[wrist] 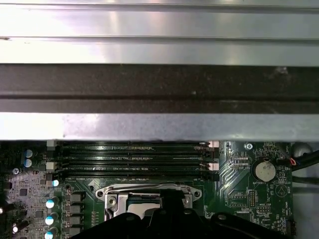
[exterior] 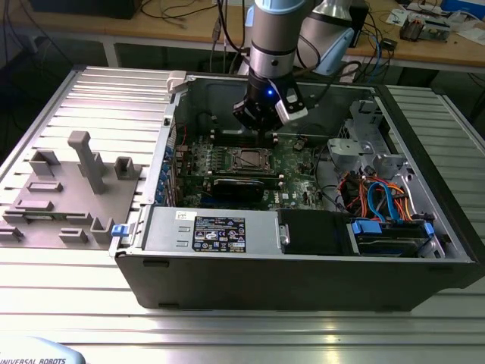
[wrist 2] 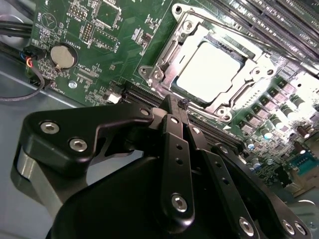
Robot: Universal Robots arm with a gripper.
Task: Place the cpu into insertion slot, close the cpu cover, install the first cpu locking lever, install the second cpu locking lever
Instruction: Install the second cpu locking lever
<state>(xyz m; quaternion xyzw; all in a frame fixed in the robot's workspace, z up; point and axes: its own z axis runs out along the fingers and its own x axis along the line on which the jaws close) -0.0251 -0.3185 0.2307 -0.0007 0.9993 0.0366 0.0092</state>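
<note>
— Where's the gripper (exterior: 261, 130)?

— Down inside the open case (exterior: 424, 262), just above the green board (exterior: 292, 163), behind the socket in the exterior view; in the second wrist view black fingers (wrist 2: 175, 149) drawn together to a narrow tip, no gap visible between them; nothing seen clamped there.

— Touching anything?

— Can't tell; tip (wrist 2: 180, 103) ends at the edge of the cover (wrist 2: 164, 59), by the long black slot running beside the socket; contact unclear.

— And the cpu (wrist 2: 208, 71)?

— Lying flat in the slot (exterior: 248, 158), pale silver top facing up; cover frame down around it, open centre showing the chip; silvery rim with round screws at the corners; thin lever bars along two sides of the frame, whether latched not clear.

— Same in the first wrist view?

— Partly; frame (wrist: 117, 194) and a sliver of chip (wrist: 142, 205) above the black finger tip (wrist: 172, 199); rows of memory slots (wrist: 132, 159) just beyond; coin cell (wrist: 264, 170) off to one side, well apart from the socket.

— Elsewhere?

— Black card (exterior: 242, 185) just in front of the socket in the exterior view; orange and blue cables (exterior: 375, 199) at the exterior view's right; grey fixture (exterior: 72, 193) outside the case at the exterior view's left, on the ribbed metal table (exterior: 242, 318).
</note>
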